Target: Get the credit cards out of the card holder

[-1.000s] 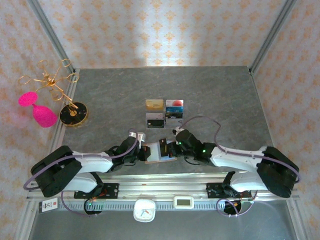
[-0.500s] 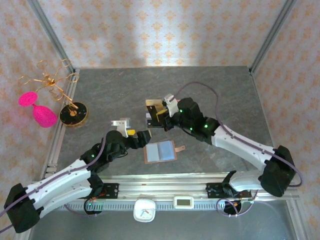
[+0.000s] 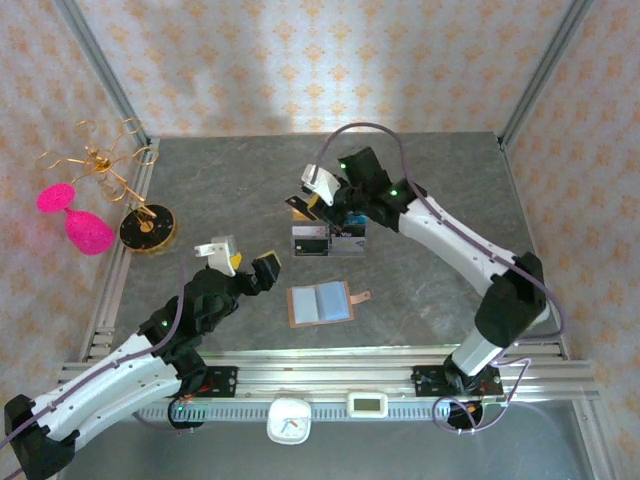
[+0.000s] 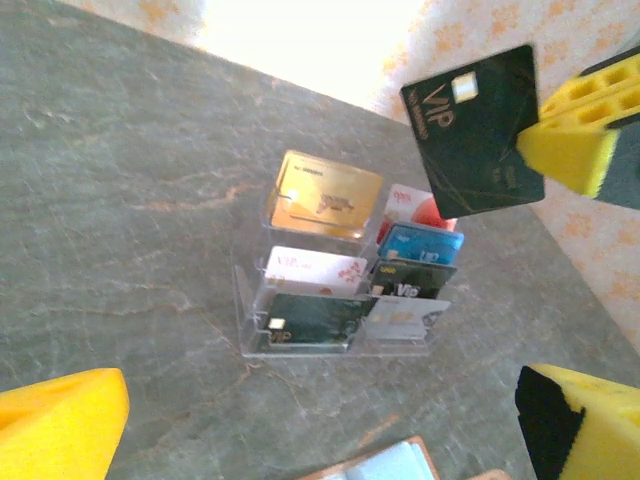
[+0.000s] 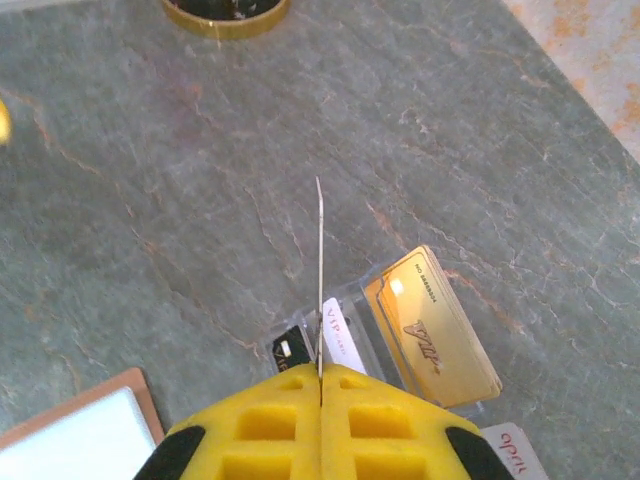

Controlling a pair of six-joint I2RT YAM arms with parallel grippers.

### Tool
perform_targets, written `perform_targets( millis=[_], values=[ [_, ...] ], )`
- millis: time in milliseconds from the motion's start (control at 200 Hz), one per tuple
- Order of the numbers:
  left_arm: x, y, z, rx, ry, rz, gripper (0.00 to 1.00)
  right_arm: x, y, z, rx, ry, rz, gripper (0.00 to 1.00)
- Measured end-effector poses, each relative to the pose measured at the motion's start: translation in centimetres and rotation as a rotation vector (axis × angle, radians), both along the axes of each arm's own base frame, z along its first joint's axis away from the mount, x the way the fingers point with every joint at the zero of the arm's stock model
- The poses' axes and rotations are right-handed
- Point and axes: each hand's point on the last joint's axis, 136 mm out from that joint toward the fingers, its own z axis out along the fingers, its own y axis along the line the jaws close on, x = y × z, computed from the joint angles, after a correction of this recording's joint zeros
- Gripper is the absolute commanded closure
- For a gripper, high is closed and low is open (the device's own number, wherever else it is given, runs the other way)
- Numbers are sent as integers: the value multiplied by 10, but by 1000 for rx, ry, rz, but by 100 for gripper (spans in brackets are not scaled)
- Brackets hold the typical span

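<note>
"vip" in gold letters stands on the black card (image 4: 472, 130), at 1 o'clock in the left wrist view. "vip" also reads on the white card (image 4: 305, 268), at 6 o'clock of the gold card (image 4: 325, 195). other print is too small to read.

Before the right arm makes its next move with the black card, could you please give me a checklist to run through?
1. Right gripper shut on the black card: ok.
2. Card held by one edge only, tilted; firmness of grip: cannot tell.
3. Left gripper open and apart from the card holder: ok.
4. Card holder lying open on the table, no card seen in its sleeves: ok.
5. Free slot in the acrylic stand for this card: cannot tell.
</note>
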Motion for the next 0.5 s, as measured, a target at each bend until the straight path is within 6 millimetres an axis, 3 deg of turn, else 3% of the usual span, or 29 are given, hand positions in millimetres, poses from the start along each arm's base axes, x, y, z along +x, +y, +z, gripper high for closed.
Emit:
perform_targets(
  millis=[230,501],
  values=[
    [5,14,6,61,-47,67,1,8,9,-48,-181,38,162,100],
    [16,22,7,118,-74,134,1,-3,0,-96,-330,99,306,100]
  ],
)
